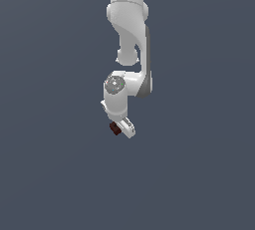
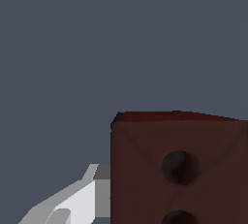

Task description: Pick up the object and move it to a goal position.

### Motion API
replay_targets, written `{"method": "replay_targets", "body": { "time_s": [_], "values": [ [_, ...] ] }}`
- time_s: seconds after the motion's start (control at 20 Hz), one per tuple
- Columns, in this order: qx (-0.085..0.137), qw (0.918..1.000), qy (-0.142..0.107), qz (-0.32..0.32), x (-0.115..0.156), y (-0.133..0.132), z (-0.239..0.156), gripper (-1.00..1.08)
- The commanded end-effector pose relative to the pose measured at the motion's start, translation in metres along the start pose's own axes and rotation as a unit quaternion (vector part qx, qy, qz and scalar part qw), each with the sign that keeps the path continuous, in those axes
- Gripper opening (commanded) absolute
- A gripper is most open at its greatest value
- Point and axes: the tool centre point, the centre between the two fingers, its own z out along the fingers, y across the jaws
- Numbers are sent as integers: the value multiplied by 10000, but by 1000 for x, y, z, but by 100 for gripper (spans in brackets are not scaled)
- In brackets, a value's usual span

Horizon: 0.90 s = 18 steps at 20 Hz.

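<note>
The object (image 1: 114, 129) is a small dark red-brown block at the tip of my white gripper (image 1: 118, 128), under the arm in the middle of the exterior view. In the wrist view the block (image 2: 179, 165) fills the near field and shows two dark round holes on one face. One white finger (image 2: 80, 201) lies against its side; the other finger is out of frame. The gripper looks shut on the block. The plain background gives no sign of what the block rests on, if anything.
The white arm (image 1: 130, 35) comes down from the top of the exterior view. Everything around it is a uniform dark grey-blue surface (image 1: 199, 164) with no other objects, edges or goal mark in sight.
</note>
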Motion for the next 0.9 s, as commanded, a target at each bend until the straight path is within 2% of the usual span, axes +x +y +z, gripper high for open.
{"method": "replay_targets", "body": {
  "time_s": [0.0, 0.45, 0.85],
  "values": [
    [-3, 10000, 1, 3, 0, 0, 1, -100],
    [1, 10000, 0, 0, -3, -2, -4, -100],
    [1, 10000, -1, 2, -29, -18, -37, -100]
  ]
}}
